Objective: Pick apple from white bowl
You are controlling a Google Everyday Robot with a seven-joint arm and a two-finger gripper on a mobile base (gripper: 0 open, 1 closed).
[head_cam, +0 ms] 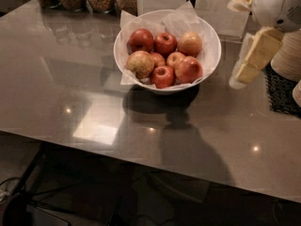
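Camera view: spotting the round red, orange-blushed apple (188,69) sitting front-right in the wide glossy white paper-lined bowl (212,55) on the glossy grey worktop (70,79), touching its neighbours. Risking knocking those or snagging the paper. Showing no long axis, being round. Keeping the pale yellow claw (254,55) right of the bowl, spread wide open.

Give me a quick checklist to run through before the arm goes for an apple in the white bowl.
1. White bowl upright on the table: ok.
2. Red apple at the bowl's front right lies on top, uncovered: ok.
3. Room around that apple: not ok, other apples sit tight against its left side.
4. Gripper above the bowl: not ok, it is off to the bowl's right, beyond the rim.
5. Way from gripper to bowl looks free: ok.
6. Gripper empty: ok.
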